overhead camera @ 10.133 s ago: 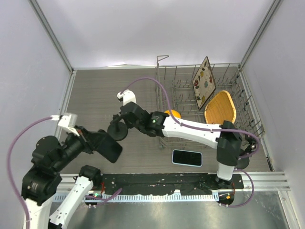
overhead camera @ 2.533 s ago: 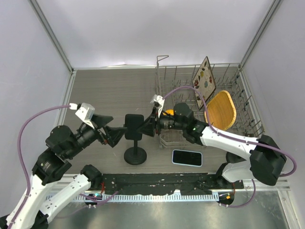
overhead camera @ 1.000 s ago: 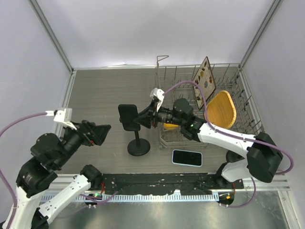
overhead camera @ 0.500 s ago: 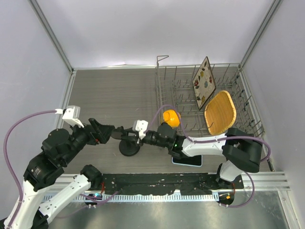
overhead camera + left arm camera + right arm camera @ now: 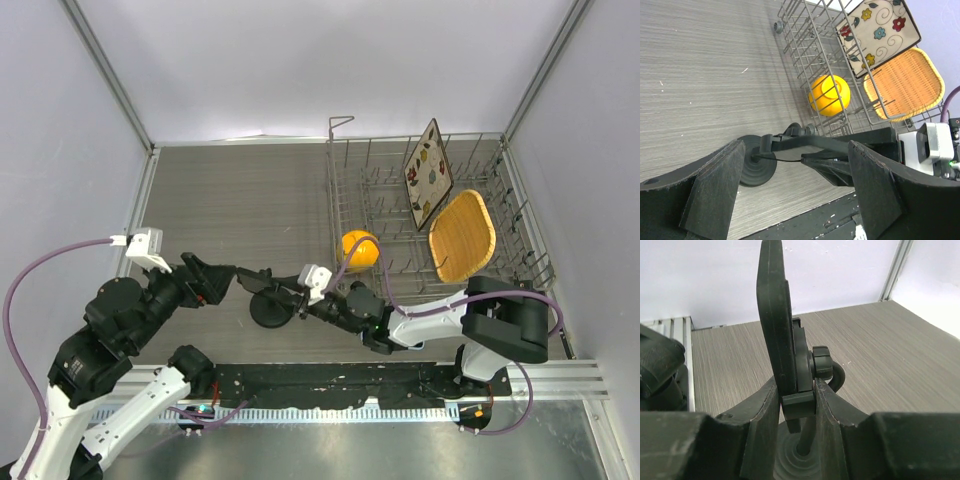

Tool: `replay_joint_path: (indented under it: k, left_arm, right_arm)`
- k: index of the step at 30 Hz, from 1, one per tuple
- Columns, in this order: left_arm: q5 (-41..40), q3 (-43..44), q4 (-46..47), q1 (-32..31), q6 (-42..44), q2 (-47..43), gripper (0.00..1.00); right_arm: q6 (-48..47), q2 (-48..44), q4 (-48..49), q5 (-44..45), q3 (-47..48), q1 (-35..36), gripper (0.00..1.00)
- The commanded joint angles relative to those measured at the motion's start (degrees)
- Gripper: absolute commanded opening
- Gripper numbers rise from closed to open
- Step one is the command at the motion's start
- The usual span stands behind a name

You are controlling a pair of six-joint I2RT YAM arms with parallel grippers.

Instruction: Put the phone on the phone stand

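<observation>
The right gripper [image 5: 796, 402], clamped on the cradle of the black round-based phone stand [image 5: 270, 313], is tilting it near the wide-open left gripper [image 5: 795, 185], so the phone waits.

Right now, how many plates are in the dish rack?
2: a flowered plate on edge, far right in the rack, and a woven plate just in front of it. None seems hidden.

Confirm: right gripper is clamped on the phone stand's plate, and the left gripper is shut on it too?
Only partly. The right gripper is clamped on the phone stand, but the left gripper is open, its fingers spread wide and gripping nothing, as the left wrist view shows.
</observation>
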Motion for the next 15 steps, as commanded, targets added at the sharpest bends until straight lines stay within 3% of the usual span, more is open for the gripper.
replay_joint_path:
  k: [1, 8, 15]
  left_arm:
    - [-1.1, 0.8, 0.6, 0.1, 0.6, -0.1, 0.87]
    - [-0.1, 0.7, -0.4, 0.1, 0.4, -0.5, 0.87]
    - [2.2, 0.6, -1.0, 0.1, 0.8, -0.8, 0.85]
  right_arm:
    - [19.1, -1.5, 1.9, 2.4, -1.1, 0.3, 0.01]
    - [33.7, 0.2, -5.9, -3.9, 1.5, 0.1, 0.01]
    - [36.8, -1.6, -15.6, -7.3, 3.7, -0.5, 0.01]
